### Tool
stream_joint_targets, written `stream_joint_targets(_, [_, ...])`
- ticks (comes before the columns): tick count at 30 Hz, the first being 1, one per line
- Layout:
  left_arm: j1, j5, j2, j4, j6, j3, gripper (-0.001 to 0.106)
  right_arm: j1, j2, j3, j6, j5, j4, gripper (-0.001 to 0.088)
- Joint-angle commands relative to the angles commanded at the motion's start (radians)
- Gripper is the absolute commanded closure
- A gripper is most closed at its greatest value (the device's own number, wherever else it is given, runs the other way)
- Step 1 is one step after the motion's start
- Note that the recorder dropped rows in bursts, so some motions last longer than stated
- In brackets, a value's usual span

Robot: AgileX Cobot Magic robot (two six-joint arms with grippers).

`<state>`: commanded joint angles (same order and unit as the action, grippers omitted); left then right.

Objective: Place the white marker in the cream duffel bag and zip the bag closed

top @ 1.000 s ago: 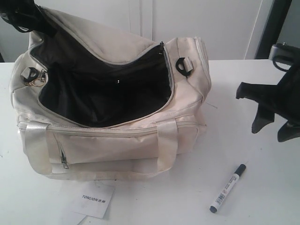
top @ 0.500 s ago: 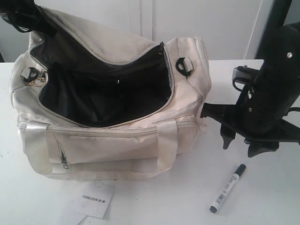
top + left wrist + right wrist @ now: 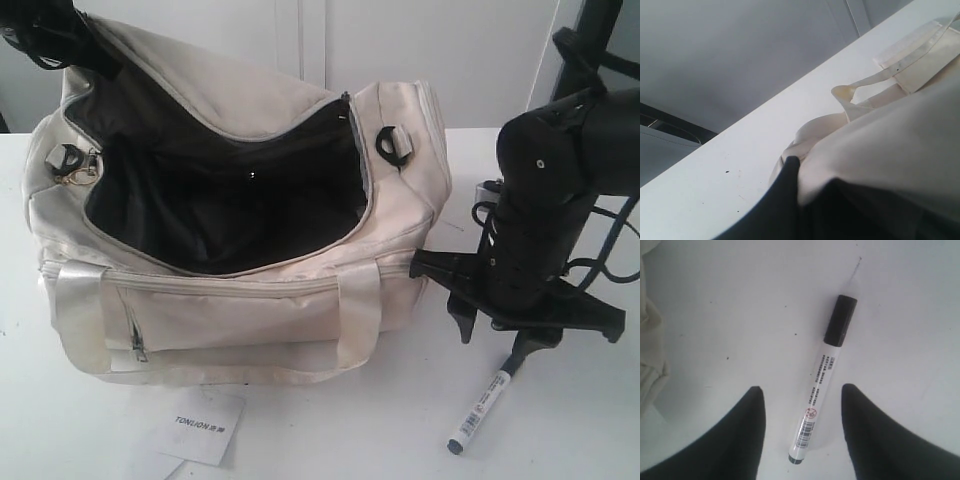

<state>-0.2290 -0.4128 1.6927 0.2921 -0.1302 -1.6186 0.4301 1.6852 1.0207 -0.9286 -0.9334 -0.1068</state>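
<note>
Exterior view: the cream duffel bag (image 3: 230, 310) is shown on the white table (image 3: 330, 440) with its curved top zipper undone and its dark lining exposed. The upper flap is raised toward the left gripper (image 3: 45, 35), which is seen only as a black mass at the far-left corner. The front pocket is zipped. A white paper tag (image 3: 205, 425) printed "TONLION" lies on the table just in front of the bag. The white marker (image 3: 478, 412) lies flat on the table, outside the bag and to the right of its near right corner. Its capped end is partly hidden beneath the right gripper (image 3: 492, 348), which is lowered directly over it.

Right wrist view: the marker (image 3: 824, 377) is seen lying between the two black fingers (image 3: 740, 440) of the right gripper (image 3: 802, 389). The jaws are spread apart and neither finger is touching the barrel. The black cap points away from the fingers, and the printed barrel and black end lie between them. An edge of the bag (image 3: 650, 340) is visible to one side.

Left wrist view: cream fabric of the bag (image 3: 900, 150) is shown pressed against one dark finger (image 3: 785, 200). These jaws are shut.
</note>
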Motion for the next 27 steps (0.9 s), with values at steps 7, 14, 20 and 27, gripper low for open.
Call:
stream_joint_targets(7, [0.000,0.000,0.000,0.000,0.000,0.000,0.105,-0.033,0.013,0.000,0.000,0.008,0.018,0.0413])
stream_joint_targets(14, [0.000,0.000,0.000,0.000,0.000,0.000,0.105,-0.047,0.015,-0.064,-0.019,0.094,0.035,0.0414])
stream_joint_targets(20, [0.000,0.000,0.000,0.000,0.000,0.000,0.105,-0.053,0.011,-0.101,-0.009,0.175,0.116,0.0414])
stream_joint_targets(27, [0.000,0.000,0.000,0.000,0.000,0.000,0.105,-0.053,-0.078,-0.093,0.007,0.161,0.107,0.0414])
